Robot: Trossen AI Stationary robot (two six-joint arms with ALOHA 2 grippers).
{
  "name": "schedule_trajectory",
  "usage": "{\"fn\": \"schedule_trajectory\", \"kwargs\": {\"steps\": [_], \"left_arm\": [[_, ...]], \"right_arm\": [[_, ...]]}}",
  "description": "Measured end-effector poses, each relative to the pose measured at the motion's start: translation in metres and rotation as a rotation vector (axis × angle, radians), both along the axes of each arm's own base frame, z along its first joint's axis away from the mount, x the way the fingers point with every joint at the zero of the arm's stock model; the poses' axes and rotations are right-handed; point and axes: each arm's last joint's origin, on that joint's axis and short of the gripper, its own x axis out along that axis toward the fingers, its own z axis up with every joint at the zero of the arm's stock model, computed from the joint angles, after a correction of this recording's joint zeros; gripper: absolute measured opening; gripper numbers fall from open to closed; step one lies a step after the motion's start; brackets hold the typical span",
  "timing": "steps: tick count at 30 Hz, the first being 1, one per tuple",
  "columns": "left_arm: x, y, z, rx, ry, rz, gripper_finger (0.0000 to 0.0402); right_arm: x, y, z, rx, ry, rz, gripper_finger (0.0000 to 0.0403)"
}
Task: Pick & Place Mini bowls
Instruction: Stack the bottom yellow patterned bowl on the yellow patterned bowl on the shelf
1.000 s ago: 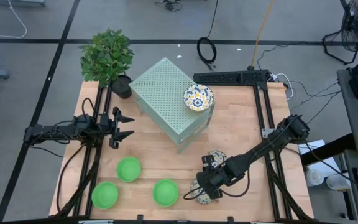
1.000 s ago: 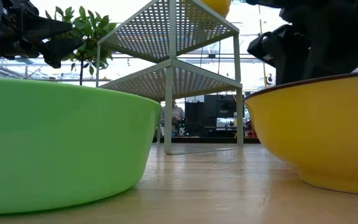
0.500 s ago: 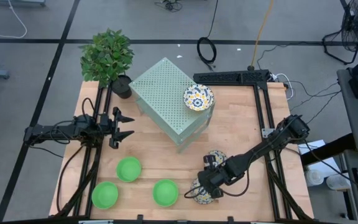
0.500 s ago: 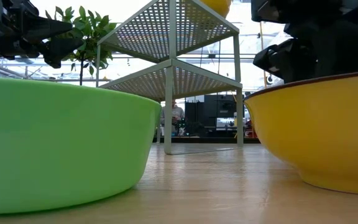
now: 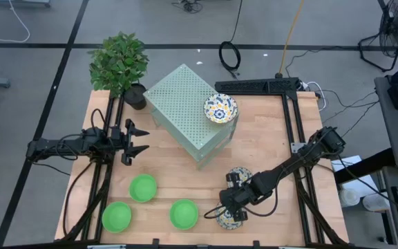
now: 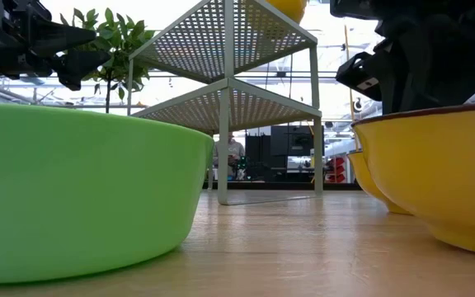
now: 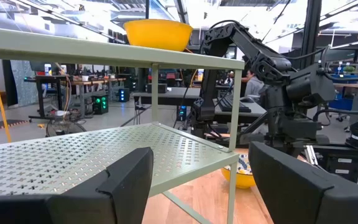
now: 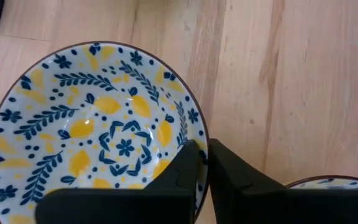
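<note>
Three plain green mini bowls (image 5: 143, 187), (image 5: 117, 216), (image 5: 184, 214) stand on their bases near the table's near-left edge. One floral mini bowl (image 5: 220, 108) sits on top of the pale green perforated box (image 5: 185, 104). A second floral bowl (image 5: 239, 173) stands on the table, half hidden under my right arm. My right gripper (image 5: 226, 205) is shut on the third floral bowl (image 8: 98, 137), whose outside is yellow (image 6: 435, 181). My left gripper (image 5: 142, 138) hovers open to the left of the box. My right gripper pinches the floral bowl's rim (image 8: 194, 107), with one finger inside the bowl and one outside. The fingers (image 8: 185, 168) come from above, slanting from the table's right. The bowl is upright; whether its base rests on the table or is just above it I cannot tell.
A potted plant (image 5: 121, 63) stands at the far-left corner beside the box. A black frame (image 5: 258, 85) runs along the far and right sides. Bare wood (image 5: 268, 138) lies between the box and the right arm.
My right gripper has closed on the floral bowl's rim, and the bowl has moved a little toward the table's near-right. In the low view the bowl has shifted right and uncovered the second floral bowl behind it. The left arm has kept still.
</note>
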Motion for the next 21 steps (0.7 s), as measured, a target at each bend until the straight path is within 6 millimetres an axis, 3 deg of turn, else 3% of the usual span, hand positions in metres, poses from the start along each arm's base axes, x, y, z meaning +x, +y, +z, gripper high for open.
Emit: {"fn": "schedule_trajectory", "kwargs": {"steps": [10, 21], "left_arm": [[0.0, 0.0, 0.0, 0.0, 0.0, 0.0, 0.0269], [0.0, 0.0, 0.0, 0.0, 0.0, 0.0, 0.0269]], "right_arm": [[0.001, 0.002, 0.006, 0.049, -0.031, 0.019, 0.0004], [-0.009, -0.004, 0.05, 0.113, -0.175, 0.018, 0.0002]]}}
